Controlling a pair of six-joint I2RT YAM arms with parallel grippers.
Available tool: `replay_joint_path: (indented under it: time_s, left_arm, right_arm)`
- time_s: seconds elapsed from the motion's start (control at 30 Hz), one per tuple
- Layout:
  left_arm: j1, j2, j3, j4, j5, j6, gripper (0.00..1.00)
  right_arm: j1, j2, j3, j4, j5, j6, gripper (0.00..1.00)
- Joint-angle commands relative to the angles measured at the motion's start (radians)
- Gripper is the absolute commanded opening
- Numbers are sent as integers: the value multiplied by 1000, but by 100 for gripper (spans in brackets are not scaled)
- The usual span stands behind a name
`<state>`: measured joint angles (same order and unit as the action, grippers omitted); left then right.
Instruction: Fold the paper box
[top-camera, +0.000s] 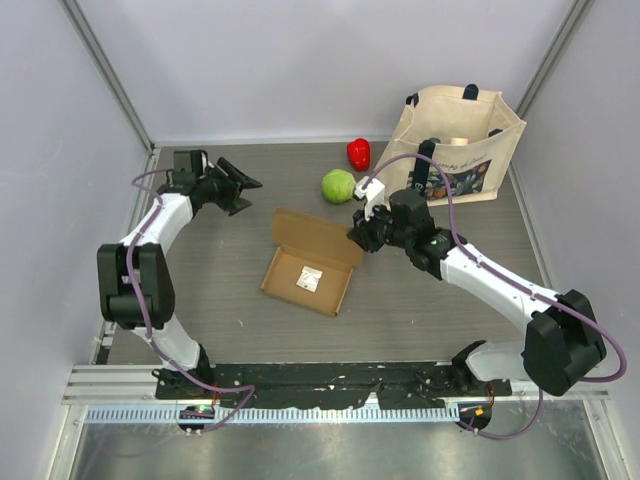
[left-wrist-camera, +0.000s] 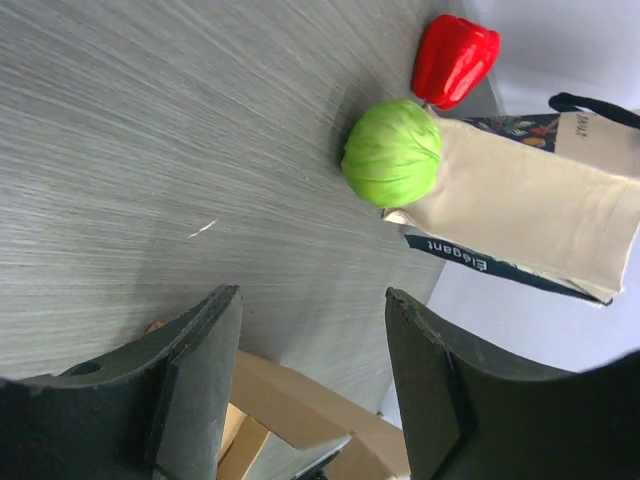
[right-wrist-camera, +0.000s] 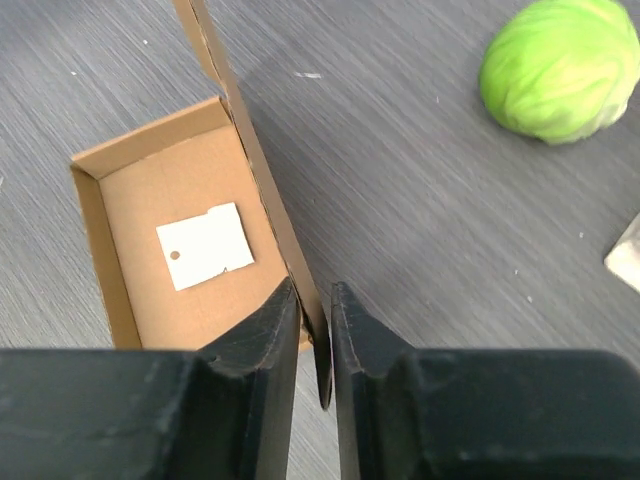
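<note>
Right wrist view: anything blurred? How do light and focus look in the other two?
Right wrist view: box and paper scrap crisp, right tool dark and soft, cabbage slightly soft. Left wrist view: left tool blurred in the foreground, pepper shows a glossy highlight. Top view: even light, faint shadows, no glare on the table.

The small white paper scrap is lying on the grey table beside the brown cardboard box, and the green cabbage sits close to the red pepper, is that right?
Not quite. The small white paper scrap lies inside the brown cardboard box, not on the grey table beside it; the right wrist view shows this. The green cabbage does sit close to the red pepper.
</note>
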<state>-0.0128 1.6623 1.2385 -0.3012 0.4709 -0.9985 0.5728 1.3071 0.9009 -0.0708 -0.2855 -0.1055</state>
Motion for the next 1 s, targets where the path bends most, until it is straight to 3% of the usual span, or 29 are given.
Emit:
replay_joint_path:
  time_s: [0.0, 0.17, 0.37, 0.67, 0.8, 0.97]
  left_arm:
    - [-16, 60, 22, 36, 60, -55, 63]
    - [-78, 112, 50, 34, 84, -32, 63]
    - [-108, 99, 12, 37, 74, 4, 63]
    - [-110, 44, -77, 60, 75, 14, 64]
    - [-108, 25, -97, 66, 86, 18, 64]
    - [-105, -53, -122, -1, -10, 89, 64]
  right_arm:
    - [-1, -22, -36, 65, 54, 44, 27]
    - [-1, -38, -54, 111, 100, 90, 44]
    - [-1, -92, -115, 130, 164, 133, 56]
    - [-1, -86, -201, 226, 197, 185, 57]
    - [-1, -63, -218, 267, 178, 202, 49]
    - [1, -42, -223, 289, 160, 228, 26]
